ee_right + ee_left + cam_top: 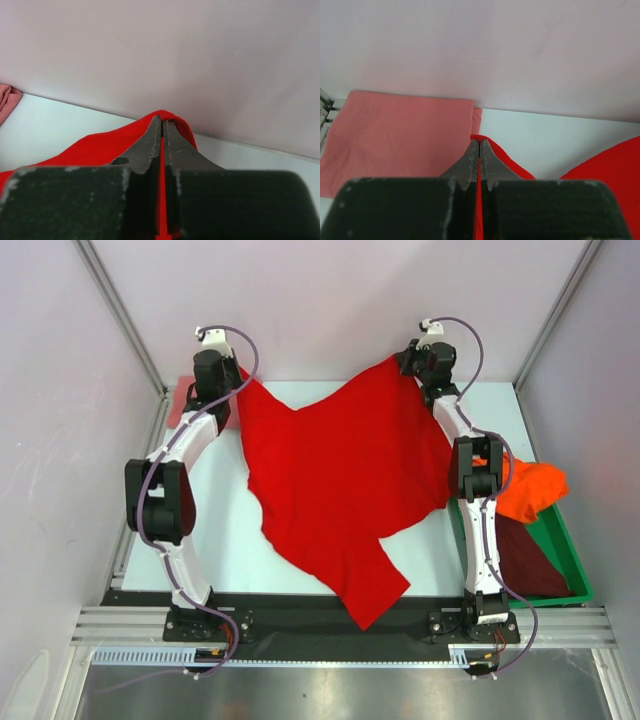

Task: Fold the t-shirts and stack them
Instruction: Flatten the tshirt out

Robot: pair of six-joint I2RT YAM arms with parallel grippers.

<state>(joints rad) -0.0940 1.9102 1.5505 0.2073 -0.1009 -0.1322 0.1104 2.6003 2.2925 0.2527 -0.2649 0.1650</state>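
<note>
While pinching red shirt (340, 470) tight at far corners with left gripper (479, 142) and right gripper (162, 120), spreading it over table (230, 540), not yet folded. Probably one done: pink shirt (400, 135), flat at far left. Left to fold: red, then orange shirt (530, 490) and maroon shirt (530, 560) in bin (568, 545).

Table (222, 532): red t-shirt (340, 480), pink t-shirt (178, 402), green bin (562, 540).

The top view looks down from above the near edge over the whole tabletop (225, 540). Each wrist view sits close behind its jaws, facing the far edge; all share the red t-shirt (340, 470).
</note>
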